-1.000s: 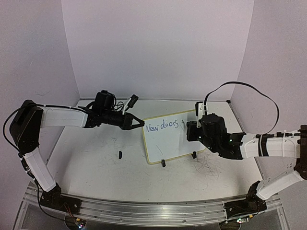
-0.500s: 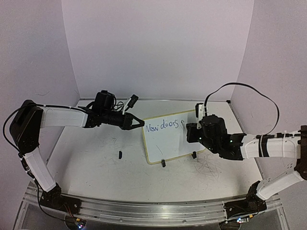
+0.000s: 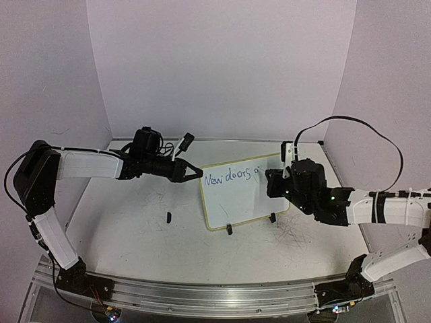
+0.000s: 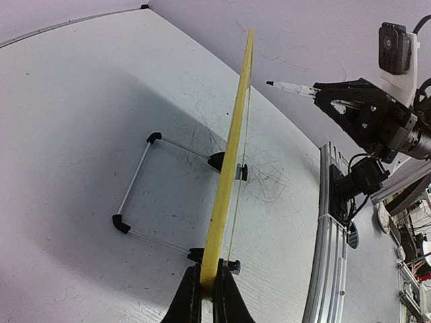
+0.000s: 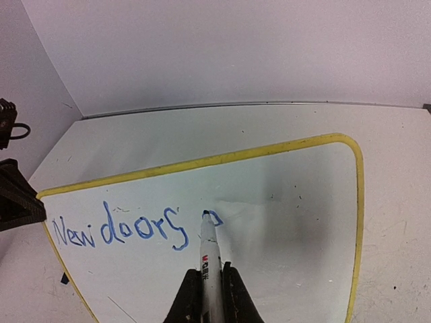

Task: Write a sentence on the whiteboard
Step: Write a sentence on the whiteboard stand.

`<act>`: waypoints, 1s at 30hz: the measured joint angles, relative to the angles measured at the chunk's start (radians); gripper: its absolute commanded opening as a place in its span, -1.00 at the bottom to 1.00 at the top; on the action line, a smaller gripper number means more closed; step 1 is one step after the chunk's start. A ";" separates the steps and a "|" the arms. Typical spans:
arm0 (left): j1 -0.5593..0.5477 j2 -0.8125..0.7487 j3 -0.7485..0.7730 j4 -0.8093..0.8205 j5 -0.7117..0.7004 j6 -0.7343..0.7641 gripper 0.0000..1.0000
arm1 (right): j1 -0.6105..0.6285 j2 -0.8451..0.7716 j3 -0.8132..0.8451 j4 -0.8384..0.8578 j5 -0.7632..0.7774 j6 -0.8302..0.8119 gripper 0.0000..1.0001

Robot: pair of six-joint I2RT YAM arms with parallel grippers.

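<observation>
Two blue words of the sentence (image 5: pixel 121 232) slant across the whiteboard (image 5: pixel 289 222)

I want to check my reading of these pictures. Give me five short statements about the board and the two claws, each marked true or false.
1. The left claw is shut on the edge of the whiteboard. True.
2. The right claw holds a marker. True.
3. The sentence is finished. False: only "New doors" and one started letter show.
4. The whiteboard lies flat. False: it stands propped on a wire stand.
5. The writing is red. False: it is blue.
</observation>
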 measured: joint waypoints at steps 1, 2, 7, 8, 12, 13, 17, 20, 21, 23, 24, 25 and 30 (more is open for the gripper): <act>0.000 0.000 0.000 0.000 0.000 0.000 -1.00 | -0.001 -0.004 0.000 0.003 0.000 -0.001 -1.00; 0.000 0.000 0.000 0.000 0.000 0.000 -1.00 | -0.002 -0.005 0.000 0.006 0.000 -0.002 -1.00; 0.000 0.000 0.000 0.000 0.000 0.000 -1.00 | -0.009 0.022 0.007 0.007 0.006 -0.011 -1.00; 0.000 0.000 0.000 0.000 0.000 0.000 -1.00 | -0.010 0.031 0.009 0.007 0.007 -0.011 -1.00; -0.002 -0.002 0.000 -0.001 0.000 0.001 -1.00 | -0.010 0.054 0.014 0.007 0.015 -0.013 -1.00; -0.002 -0.002 0.000 -0.001 0.000 0.001 -1.00 | -0.010 0.055 0.014 0.007 0.015 -0.014 -1.00; -0.002 -0.002 0.000 -0.001 0.000 0.001 -1.00 | -0.010 0.055 0.014 0.007 0.021 -0.015 -1.00; -0.002 -0.002 0.000 -0.001 0.000 0.001 -1.00 | -0.010 0.055 0.014 0.008 0.026 -0.015 -1.00; -0.002 -0.002 0.000 -0.001 0.000 0.001 -1.00 | -0.011 0.055 0.014 0.007 0.028 -0.015 -1.00; -0.002 -0.002 0.000 -0.001 0.000 0.001 -1.00 | -0.011 0.058 0.014 0.008 0.032 -0.015 -1.00; -0.002 -0.002 0.000 -0.001 0.000 0.001 -1.00 | -0.011 0.061 0.014 0.009 0.034 -0.015 -1.00; -0.002 -0.002 0.000 -0.001 0.000 0.000 -1.00 | -0.011 0.064 0.014 0.009 0.035 -0.015 -1.00; -0.002 -0.002 0.000 -0.001 0.000 0.000 -1.00 | -0.011 0.067 0.014 0.008 0.037 -0.014 -1.00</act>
